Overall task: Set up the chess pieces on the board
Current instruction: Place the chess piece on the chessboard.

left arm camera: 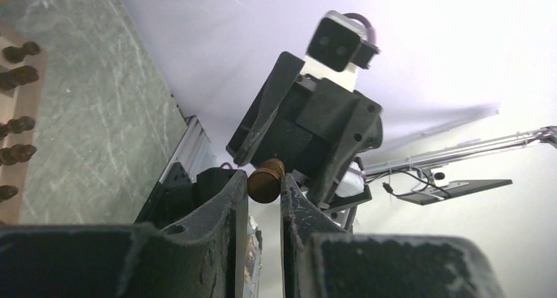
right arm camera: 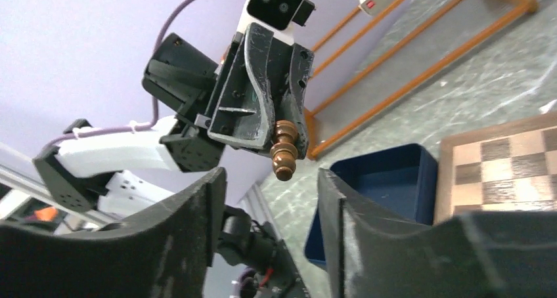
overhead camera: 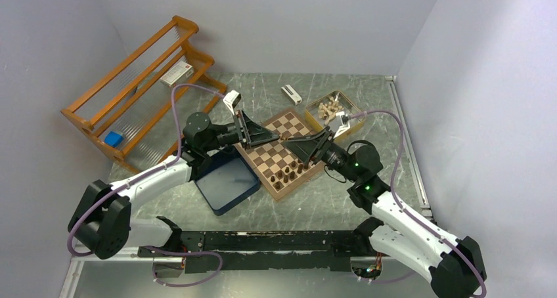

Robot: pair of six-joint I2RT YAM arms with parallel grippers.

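Observation:
My left gripper is shut on a dark brown chess piece and holds it in the air above the board. In the right wrist view the piece sticks out of the left gripper, pointing at my right gripper. The right gripper is open and empty, tip to tip with the left, and the piece is level with its fingertips. Several dark pieces stand along the board's near edge and show in the left wrist view.
A dark blue box lies left of the board. A tin of pale pieces stands behind the board on the right. A wooden rack stands at the back left, and a small white object lies behind the board.

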